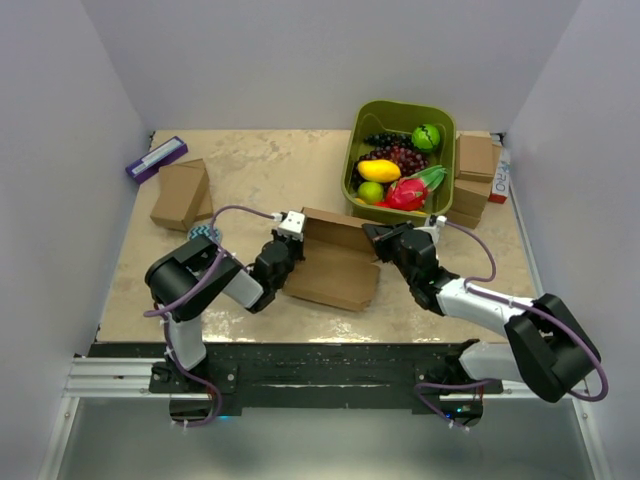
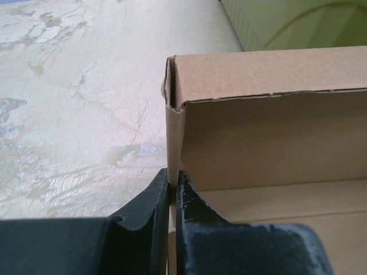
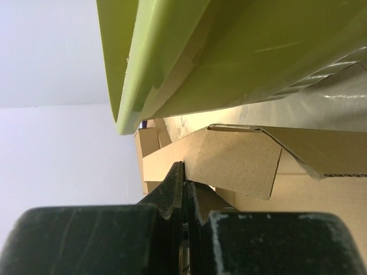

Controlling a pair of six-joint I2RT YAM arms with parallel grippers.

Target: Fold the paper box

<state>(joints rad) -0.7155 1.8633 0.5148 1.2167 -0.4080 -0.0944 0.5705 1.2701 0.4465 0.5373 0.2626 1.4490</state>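
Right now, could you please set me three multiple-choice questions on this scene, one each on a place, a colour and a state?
1. The fruit bin stands: A beyond the paper box, far right; B near left; C on the box.
2. The bin is: A blue; B green; C red.
3. The left gripper is: A open in the air; B holding fruit; C shut on the box's side wall.
Answers: 1 A, the top view shows it behind the box's right end; 2 B, its walls are green; 3 C, both fingers pinch the wall.
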